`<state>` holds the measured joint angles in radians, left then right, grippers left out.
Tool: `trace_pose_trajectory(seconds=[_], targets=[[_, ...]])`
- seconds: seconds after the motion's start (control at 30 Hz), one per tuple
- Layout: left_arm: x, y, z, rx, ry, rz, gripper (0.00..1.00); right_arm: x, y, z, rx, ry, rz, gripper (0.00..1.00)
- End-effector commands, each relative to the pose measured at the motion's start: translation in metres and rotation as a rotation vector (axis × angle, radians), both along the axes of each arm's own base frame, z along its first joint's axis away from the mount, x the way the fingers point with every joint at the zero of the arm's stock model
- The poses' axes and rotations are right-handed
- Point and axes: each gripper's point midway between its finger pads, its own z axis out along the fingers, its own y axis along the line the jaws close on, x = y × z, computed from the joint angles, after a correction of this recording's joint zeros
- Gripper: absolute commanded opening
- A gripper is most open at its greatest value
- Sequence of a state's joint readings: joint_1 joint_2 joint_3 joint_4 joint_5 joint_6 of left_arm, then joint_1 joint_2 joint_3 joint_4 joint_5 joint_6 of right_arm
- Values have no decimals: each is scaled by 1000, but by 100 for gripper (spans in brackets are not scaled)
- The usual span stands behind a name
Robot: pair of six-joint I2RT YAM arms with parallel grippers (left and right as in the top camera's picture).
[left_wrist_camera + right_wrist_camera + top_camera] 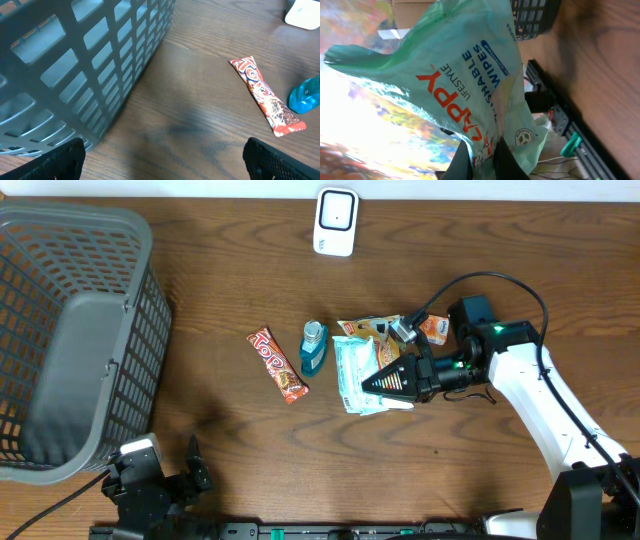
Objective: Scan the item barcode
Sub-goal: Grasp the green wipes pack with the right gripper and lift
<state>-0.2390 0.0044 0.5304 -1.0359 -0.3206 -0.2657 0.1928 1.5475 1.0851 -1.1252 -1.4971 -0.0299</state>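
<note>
The right jaws grip the wipes pack (352,362) mid-surface; the scanner (335,222) sits at the far edge; left jaws wide.

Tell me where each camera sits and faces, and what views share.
Overhead: above the table, looking down; left arm, right arm show, right gripper shut on the wipes pack.
Left wrist: low over table, facing basket and candy bar; left gripper's open fingertips show.
Right wrist: on right arm, facing wipes pack; own fingers show.
Shared: basket, candy bar in overhead and left wrist.

"WIPES" on pack (470,90); "Top" on bar (278,364)
</note>
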Motion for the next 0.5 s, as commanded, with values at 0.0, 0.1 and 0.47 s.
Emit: trace_pose_trajectory(seconds=[0.0, 0.1, 0.47], targets=[[0, 3, 2, 4, -7, 14, 98, -2, 0, 11, 52, 70, -6, 1], [0, 3, 2, 4, -7, 14, 98, -1, 0, 11, 52, 66, -6, 1], [0, 3, 2, 4, -7, 14, 98, 28, -12, -60, -331, -281, -20, 1]])
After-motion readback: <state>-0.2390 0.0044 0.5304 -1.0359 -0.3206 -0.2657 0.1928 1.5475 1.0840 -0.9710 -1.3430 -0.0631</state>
